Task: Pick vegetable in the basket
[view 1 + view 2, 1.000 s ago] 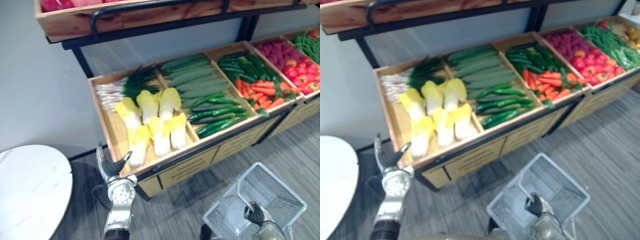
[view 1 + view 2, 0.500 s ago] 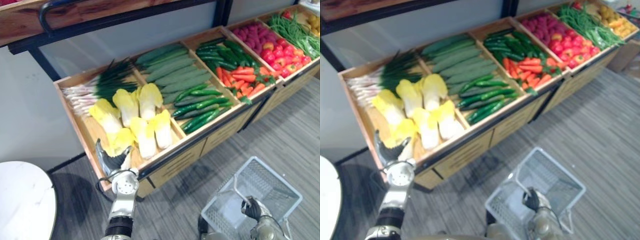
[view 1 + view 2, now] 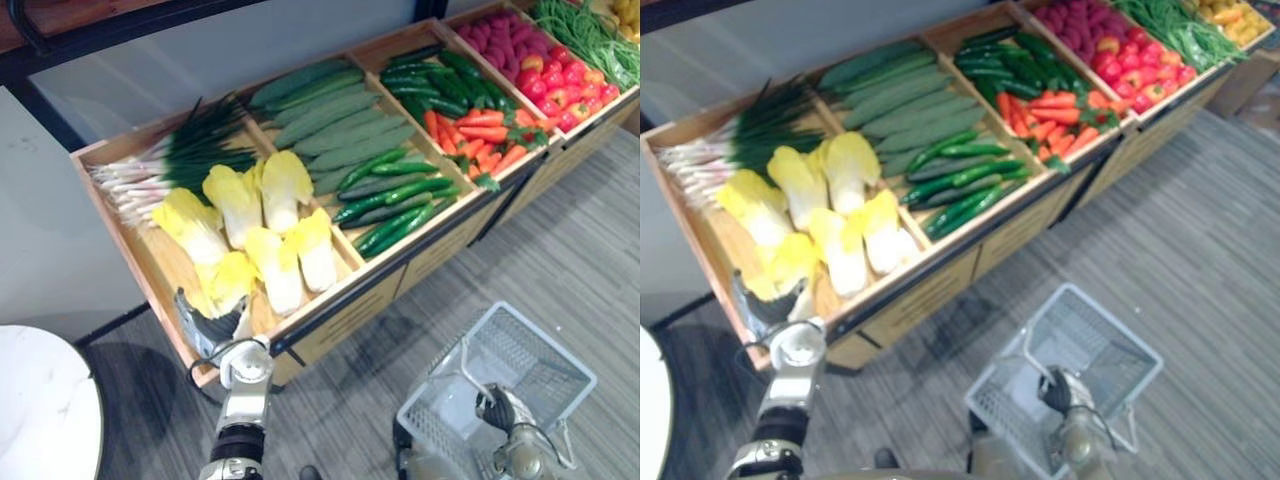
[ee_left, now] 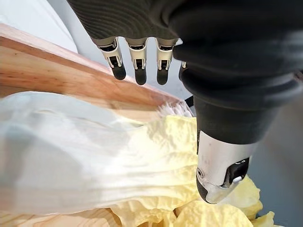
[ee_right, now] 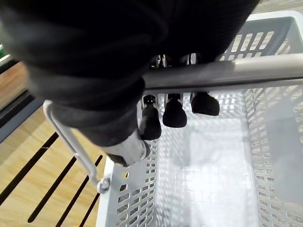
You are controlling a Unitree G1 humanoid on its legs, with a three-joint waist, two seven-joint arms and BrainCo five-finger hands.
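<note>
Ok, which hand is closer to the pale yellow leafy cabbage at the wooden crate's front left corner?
Left. The left hand is open right over that yellow cabbage; the right hand is apart, curled round the handle of the white mesh basket.

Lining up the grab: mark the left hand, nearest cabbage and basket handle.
left hand (image 4: 138,61), left wrist view, a finger
napa cabbage (image 4: 161,156), left wrist view, yellow leaves
basket handle (image 5: 236,71), right wrist view, grey bar

Head stereo pair over stand (image 3: 350,318), basket (image 3: 530,350); wrist cameras close-up
</note>
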